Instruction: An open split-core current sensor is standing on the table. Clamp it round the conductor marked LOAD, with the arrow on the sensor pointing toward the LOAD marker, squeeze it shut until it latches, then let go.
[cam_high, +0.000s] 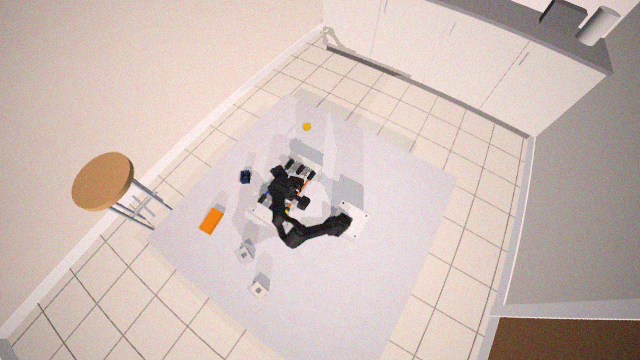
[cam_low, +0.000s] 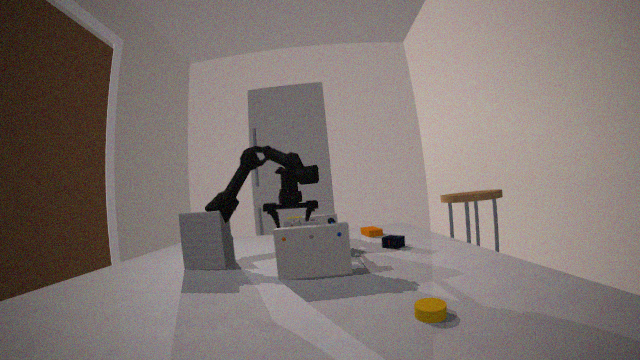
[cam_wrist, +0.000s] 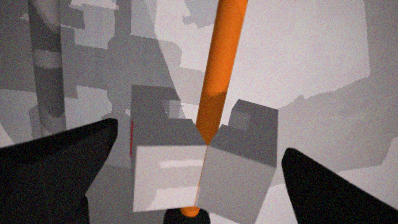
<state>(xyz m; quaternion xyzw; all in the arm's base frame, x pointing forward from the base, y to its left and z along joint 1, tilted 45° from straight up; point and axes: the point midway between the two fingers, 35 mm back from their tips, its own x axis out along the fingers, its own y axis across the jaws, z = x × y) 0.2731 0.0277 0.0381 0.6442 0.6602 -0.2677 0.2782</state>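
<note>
In the wrist view the grey split-core sensor sits with its two halves spread open over the orange conductor. The conductor runs from the top of the view down under the sensor to a black end piece at the bottom edge. My gripper is open wide. Its two dark fingers stand on either side of the sensor, clear of it. A thin red mark shows on the sensor's left side. The arrow and the LOAD marker are not visible.
A grey conductor runs parallel on the left. A white terminal box with coloured dots stands in front of the gripper. On the table lie a yellow disc, an orange block and a dark blue box. A stool stands beside it.
</note>
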